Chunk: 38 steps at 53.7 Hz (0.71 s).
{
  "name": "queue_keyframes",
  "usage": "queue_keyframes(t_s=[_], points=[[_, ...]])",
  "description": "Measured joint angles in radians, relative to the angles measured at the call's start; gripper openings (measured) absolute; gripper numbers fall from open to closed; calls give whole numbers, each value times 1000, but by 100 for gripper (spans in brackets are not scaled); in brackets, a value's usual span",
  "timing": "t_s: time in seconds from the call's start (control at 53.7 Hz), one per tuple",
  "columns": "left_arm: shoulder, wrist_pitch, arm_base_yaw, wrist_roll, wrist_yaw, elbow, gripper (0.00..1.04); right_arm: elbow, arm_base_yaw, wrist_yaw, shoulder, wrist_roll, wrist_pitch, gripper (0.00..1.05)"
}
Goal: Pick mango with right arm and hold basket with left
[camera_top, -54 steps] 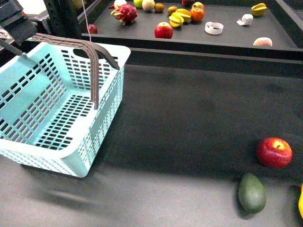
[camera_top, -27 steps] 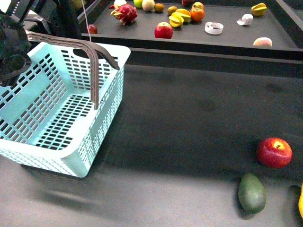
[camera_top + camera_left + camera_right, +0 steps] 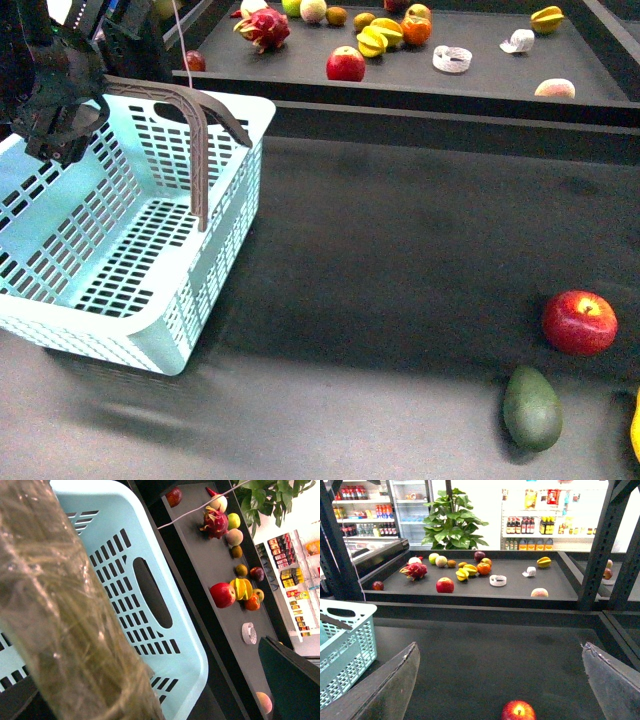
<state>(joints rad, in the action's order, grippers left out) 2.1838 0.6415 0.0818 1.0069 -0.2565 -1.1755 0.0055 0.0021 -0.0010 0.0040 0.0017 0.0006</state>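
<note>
mango (image 3: 636,425): only a thin yellow-orange sliver, smooth skin, at right edge of front view; rest cut off by frame. Lies on the surface (image 3: 400,250), just beside the avocado (image 3: 532,407), near the red apple (image 3: 580,322), well apart from the basket.
basket (image 3: 120,250): light turquoise plastic, rectangular w/ rounded corners. Walls + floor pierced by rows of slots, oval grip hole in end wall. Sits on left part of surface.
handles (image 3: 199,160): two, grey-brown, ribbed, swung up over basket's rim.
left end effector (image 3: 58,130): glossy black, over basket's far left rim. Can't tell how far open, nor whether it touches the rim. Left wrist view: blurry straw-coloured fibrous mass fills the near side, slotted basket wall behind it.
right end effector (image 3: 500,647): two flat grey fingers (image 3: 395,685) spread wide, nothing held. Above the surface; red apple in its view, apart from both fingers.
red apple: round, glossy, pale speckle near the stem dimple.
avocado: dark green, pear-shaped, dull skin.
surface: dark grey, matt, flat.
shelf (image 3: 500,75): at the back, dark, raised front lip. Carries a pink scaly dragon fruit (image 3: 263,28), ridged yellow star fruit (image 3: 380,38), a white tape roll (image 3: 452,59) + other fruit.
</note>
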Motion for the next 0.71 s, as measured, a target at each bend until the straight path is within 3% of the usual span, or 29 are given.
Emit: queue_keyframes(t_s=[0.093,0.447,0.577,0.708], points=[[8,-4,-3,0,3,-15,92,0,0,0,0,0,0,97],[28,-58,0,43,33,-39,23,0,0,0,0,0,0,97],[1,-85,10,89,64,-32,9,0,0,0,0,0,0,97],[-53,-57,24,16,71,43,8,0,0,0,0,0,0,97]])
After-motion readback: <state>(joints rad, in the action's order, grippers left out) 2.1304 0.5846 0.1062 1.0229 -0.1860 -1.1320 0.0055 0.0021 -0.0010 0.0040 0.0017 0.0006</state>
